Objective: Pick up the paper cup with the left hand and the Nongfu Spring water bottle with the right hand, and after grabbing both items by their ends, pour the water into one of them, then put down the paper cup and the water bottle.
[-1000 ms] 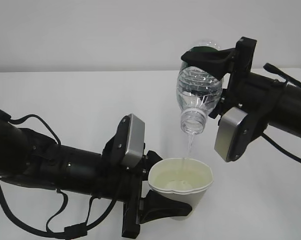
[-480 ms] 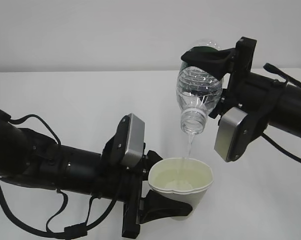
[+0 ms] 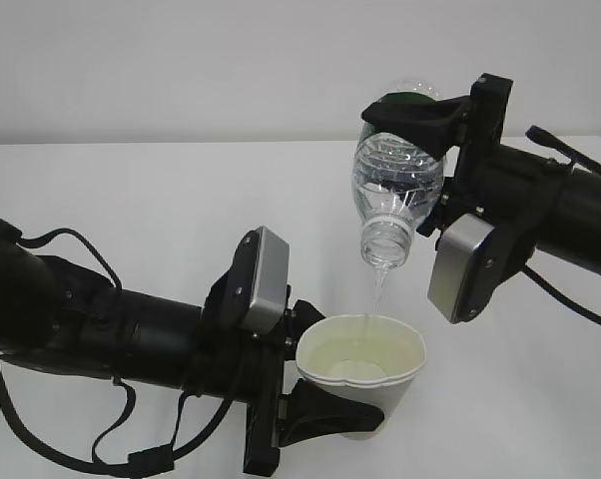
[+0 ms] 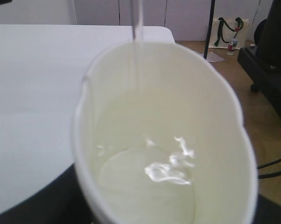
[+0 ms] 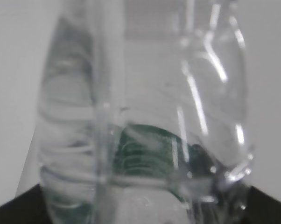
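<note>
- Nongfu Spring water bottle [image 3: 398, 185] hangs mouth-down above the table, uncapped, just left of the right arm's grey-silver plate [image 3: 460, 267]; close up [image 5: 145, 121] its clear ribbed wall fills the right wrist view, with a patch of dark green label behind it.
- White table [image 3: 131, 200] spreads under both arms and runs back to a pale wall.
- Right hand [image 3: 420, 112] comes in from the right edge and clamps its black jaws around the bottle's upper, base end, where the green label shows between them; a cable trails along the arm.
- Left hand [image 3: 325, 414] reaches in from the lower left, cables looping beneath it, and its two black fingers grip the lower wall of the cup, pinching it from both sides.
- Paper cup [image 3: 361, 384] stands upright in that grip, directly below the bottle's mouth and apart from it; from the left wrist [image 4: 164, 135] its rim looks squeezed into an oval.
- Water [image 3: 377, 291] falls as a thin clear stream from the bottle's mouth into the cup, and water already partway up its walls glints over the cream bottom.
</note>
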Tool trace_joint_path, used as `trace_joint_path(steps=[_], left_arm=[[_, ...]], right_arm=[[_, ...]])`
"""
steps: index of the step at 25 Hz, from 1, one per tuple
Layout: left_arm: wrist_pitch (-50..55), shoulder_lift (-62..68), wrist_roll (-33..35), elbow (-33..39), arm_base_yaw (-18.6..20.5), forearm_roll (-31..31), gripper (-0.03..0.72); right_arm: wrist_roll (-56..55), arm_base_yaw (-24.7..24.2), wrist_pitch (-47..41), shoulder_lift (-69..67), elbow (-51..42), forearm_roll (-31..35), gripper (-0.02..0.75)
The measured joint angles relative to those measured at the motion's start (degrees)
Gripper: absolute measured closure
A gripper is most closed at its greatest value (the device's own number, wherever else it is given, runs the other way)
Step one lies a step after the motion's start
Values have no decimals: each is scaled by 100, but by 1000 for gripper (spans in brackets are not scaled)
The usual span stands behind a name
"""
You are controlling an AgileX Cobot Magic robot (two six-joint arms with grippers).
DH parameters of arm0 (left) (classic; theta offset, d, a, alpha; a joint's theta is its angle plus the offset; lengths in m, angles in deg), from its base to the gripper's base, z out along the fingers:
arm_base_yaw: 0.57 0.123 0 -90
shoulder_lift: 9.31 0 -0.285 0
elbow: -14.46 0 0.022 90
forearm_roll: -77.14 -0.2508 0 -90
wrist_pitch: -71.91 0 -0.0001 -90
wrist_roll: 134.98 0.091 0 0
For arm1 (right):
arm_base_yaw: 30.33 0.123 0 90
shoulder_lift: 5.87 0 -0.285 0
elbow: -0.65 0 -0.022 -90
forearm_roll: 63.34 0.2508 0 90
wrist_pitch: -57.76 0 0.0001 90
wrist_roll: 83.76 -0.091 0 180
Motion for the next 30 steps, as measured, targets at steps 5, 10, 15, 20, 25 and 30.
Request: trace_joint_path(steps=[5, 10, 15, 20, 25, 30], left_arm=[[0, 0, 0, 0, 0, 0, 270], [0, 0, 0, 0, 0, -10, 270], [0, 0, 0, 0, 0, -12, 270], [0, 0, 0, 0, 0, -12, 270], [0, 0, 0, 0, 0, -12, 270], [0, 0, 0, 0, 0, -12, 270]], right_arm=[[0, 0, 0, 0, 0, 0, 274], [-178, 0, 0, 0, 0, 0, 274], [-500, 0, 0, 0, 0, 0, 274], [-990, 0, 0, 0, 0, 0, 274], [-1449, 0, 0, 0, 0, 0, 274], [-1920, 0, 0, 0, 0, 0, 274]])
